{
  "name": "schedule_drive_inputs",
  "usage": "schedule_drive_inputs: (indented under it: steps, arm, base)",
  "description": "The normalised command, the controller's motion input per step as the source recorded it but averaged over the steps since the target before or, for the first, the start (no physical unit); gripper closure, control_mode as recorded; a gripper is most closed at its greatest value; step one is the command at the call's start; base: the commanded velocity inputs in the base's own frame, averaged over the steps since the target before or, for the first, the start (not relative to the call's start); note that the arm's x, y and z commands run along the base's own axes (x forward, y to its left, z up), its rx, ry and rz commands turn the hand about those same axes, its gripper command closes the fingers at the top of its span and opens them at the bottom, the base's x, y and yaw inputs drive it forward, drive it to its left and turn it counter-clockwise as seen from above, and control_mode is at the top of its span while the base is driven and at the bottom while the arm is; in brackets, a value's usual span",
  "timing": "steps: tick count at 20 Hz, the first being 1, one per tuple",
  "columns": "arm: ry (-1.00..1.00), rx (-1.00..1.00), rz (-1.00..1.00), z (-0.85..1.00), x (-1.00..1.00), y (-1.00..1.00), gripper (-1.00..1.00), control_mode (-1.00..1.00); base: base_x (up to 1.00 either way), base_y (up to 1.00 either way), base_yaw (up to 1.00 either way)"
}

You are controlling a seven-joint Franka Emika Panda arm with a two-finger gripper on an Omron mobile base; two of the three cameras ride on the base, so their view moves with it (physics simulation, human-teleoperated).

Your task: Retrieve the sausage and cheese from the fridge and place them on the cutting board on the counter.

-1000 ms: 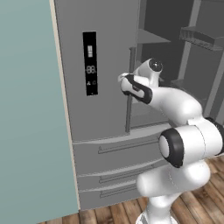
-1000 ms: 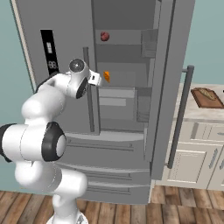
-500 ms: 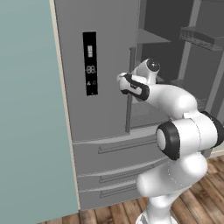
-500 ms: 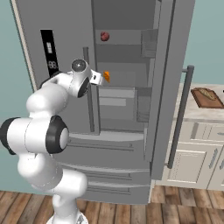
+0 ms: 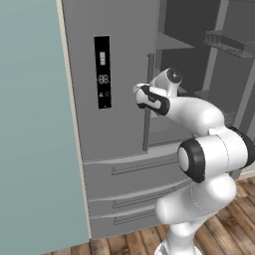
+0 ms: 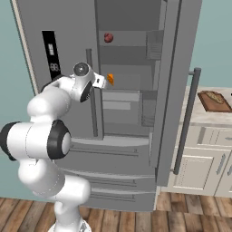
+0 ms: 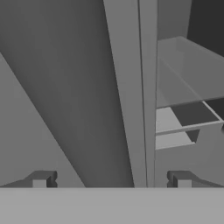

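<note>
Gripper (image 7: 111, 179) jaws spread wide, holding nothing, tips straddling the left door's bar handle (image 7: 144, 87) of the fridge (image 6: 68, 27); right door already open. Cheese (image 6: 110, 79) sits at the left end of a middle shelf, sausage (image 6: 108, 37) on the shelf above; cutting board (image 6: 214, 100) lies on the counter (image 6: 199, 118) well right. Likely best to centre the bar between the tips, close squarely, then pull along the door's arc, not straight back.

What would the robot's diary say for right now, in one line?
gripper: open, empty, by closed left door's handle | fridge: right door open | cheese: on shelf | sausage: shelf above | cutting board: on counter
</note>
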Motion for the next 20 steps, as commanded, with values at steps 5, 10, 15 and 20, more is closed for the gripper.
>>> schedule_drive_inputs:
  steps: [5,10,15,20]
  arm:
    - [0.0,0.0,0.0,0.0,0.06,0.0,1.0,-1.0]
    - [-0.01,0.0,0.0,0.02,-0.03,0.0,1.0,-1.0]
    - [-0.05,0.0,0.0,0.17,-0.29,0.01,1.0,-1.0]
    - [-0.06,0.0,0.0,0.24,-0.81,0.09,1.0,-1.0]
  base:
    - [0.0,0.0,0.0]
    - [0.0,0.0,0.0]
    - [0.0,0.0,0.0]
    - [0.0,0.0,0.0]
